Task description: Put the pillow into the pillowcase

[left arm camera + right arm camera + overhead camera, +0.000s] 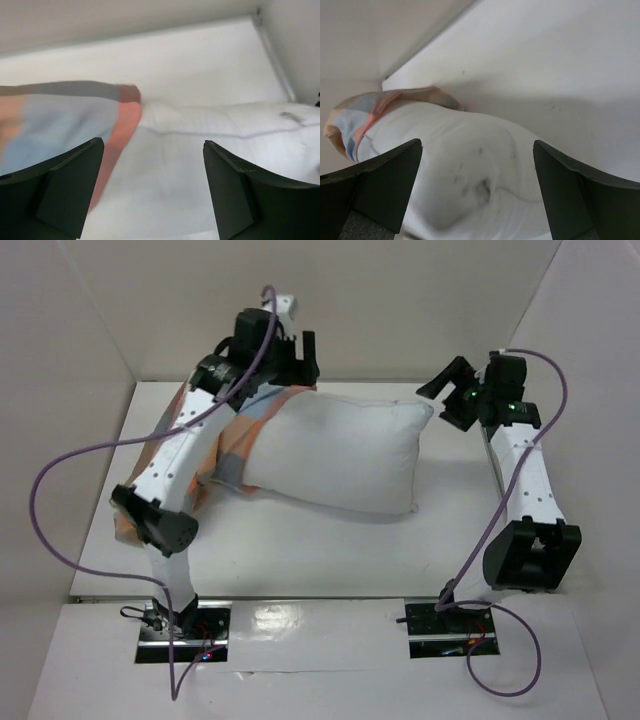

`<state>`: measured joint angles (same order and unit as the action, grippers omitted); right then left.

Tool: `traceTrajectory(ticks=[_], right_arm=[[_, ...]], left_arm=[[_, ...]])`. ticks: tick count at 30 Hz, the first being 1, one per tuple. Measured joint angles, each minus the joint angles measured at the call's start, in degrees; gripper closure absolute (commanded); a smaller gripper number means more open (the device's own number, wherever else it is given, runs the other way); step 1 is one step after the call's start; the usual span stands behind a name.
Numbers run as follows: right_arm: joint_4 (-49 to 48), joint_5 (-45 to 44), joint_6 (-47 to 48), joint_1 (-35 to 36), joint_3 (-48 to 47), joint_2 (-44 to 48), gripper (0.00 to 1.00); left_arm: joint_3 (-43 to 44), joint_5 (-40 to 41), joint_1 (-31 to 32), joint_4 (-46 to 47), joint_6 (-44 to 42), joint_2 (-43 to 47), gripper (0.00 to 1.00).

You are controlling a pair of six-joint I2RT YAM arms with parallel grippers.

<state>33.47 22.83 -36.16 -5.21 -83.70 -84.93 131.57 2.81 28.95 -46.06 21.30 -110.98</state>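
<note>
The white pillow [345,455] lies across the middle of the table, its left end tucked into the checked orange, blue-grey and tan pillowcase [240,435]. My left gripper [295,358] is open above the pillowcase's far edge; in the left wrist view the pillowcase [60,125] lies left and the pillow [200,150] lies between my fingers [75,185]. My right gripper [445,385] is open and empty just off the pillow's far right corner. The right wrist view shows the pillow [470,170], marked with dark smudges, below the gripper, and the pillowcase [365,112] beyond it.
White walls close in the table [450,560] at the back and both sides. The left arm [170,480] reaches over the pillowcase's near part. Purple cables [60,490] loop off both arms.
</note>
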Motion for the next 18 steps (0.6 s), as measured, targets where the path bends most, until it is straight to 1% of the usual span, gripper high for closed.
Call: traceTrajectory(ticks=[1, 3, 5, 7, 9, 11, 13, 16, 18], right_arm=[[-0.81, -1.14, 0.28, -1.22, -0.85, 0.04, 0.00], [-1.53, -3.45, 1.90, -2.23, -2.03, 0.96, 0.00], [-1.66, -5.86, 3.89, -2.16, -2.16, 2.56, 0.00], [-1.64, -7.78, 5.92, -2.16, -2.10, 4.22, 0.00], [-1.86, -8.79, 7.85, -1.73, -1.38, 5.66, 0.00], [-1.81, -9.22, 9.62, -0.96, -0.28, 6.29, 0.00], [-1.68, -9.66, 11.63, 1.27, -0.09, 5.25, 0.00], [-1.25, -10.21, 13.66, 5.73, -0.90, 0.63, 0.00], [-0.87, -10.71, 14.82, 7.91, -1.86, -4.00, 0.00]], left_arm=[[-0.48, 2.40, -0.09, 1.60, -0.37, 2.69, 0.06], [-1.49, 7.15, -0.37, 4.50, -0.94, 8.13, 0.14], [-2.40, 11.04, -0.85, 6.95, -1.90, 12.55, 0.15], [-3.30, 14.45, -1.75, 8.41, -2.47, 15.87, 0.21], [-4.59, 16.55, -2.62, 8.72, -3.13, 17.40, 0.21], [-7.26, 17.79, -3.28, 8.68, -3.19, 17.55, 0.19], [-11.50, 18.16, -3.37, 8.04, -3.04, 16.65, 0.16], [-16.72, 18.12, -3.37, 5.79, -2.95, 13.16, 0.13], [-18.75, 18.36, -3.10, 3.89, -2.93, 10.40, 0.12]])
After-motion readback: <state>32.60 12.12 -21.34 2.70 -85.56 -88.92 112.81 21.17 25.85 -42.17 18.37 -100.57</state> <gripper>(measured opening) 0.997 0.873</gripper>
